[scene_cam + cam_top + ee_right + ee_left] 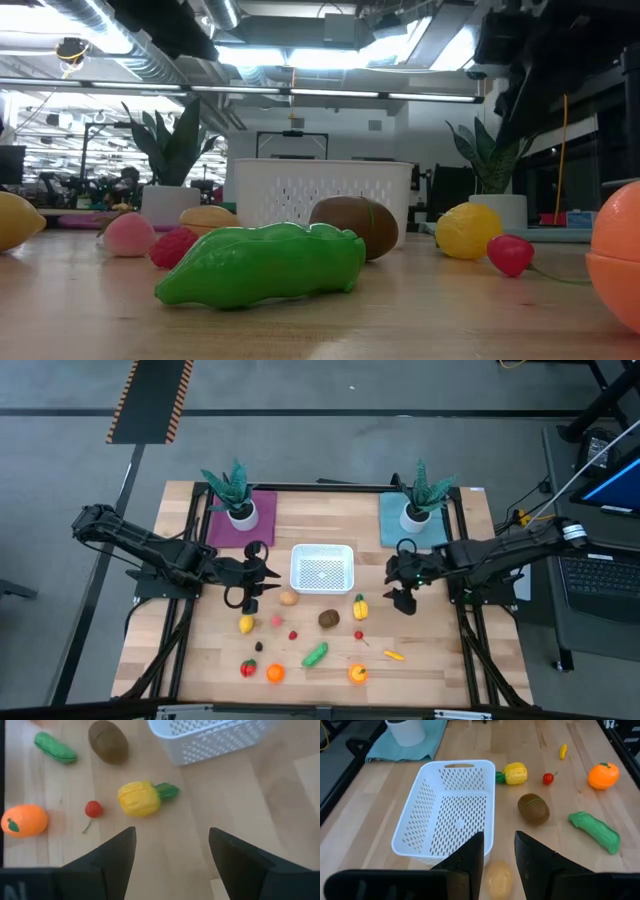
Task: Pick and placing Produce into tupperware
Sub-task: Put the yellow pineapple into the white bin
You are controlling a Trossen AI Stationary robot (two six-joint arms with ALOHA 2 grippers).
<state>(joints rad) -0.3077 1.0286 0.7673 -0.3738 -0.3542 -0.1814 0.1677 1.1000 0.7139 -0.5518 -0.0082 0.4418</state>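
Note:
The white tupperware (322,568) stands empty at the table's middle, with the produce scattered on its near side. A tan potato (499,879), a brown kiwi (533,809), a yellow pineapple (142,798), a cherry (93,809), a green piece (262,262) and an orange (603,775) all lie on the wood. My left gripper (498,837) hovers open left of the tupperware, above the potato. My right gripper (172,831) hangs open right of the tupperware, a little short of the yellow pineapple. Neither gripper holds anything.
Two potted plants (232,495) (420,495) stand on mats at the far edge. A lemon (246,624), a tomato (248,668) and more oranges (357,673) lie toward the near edge. Bare wood lies right of the pineapple.

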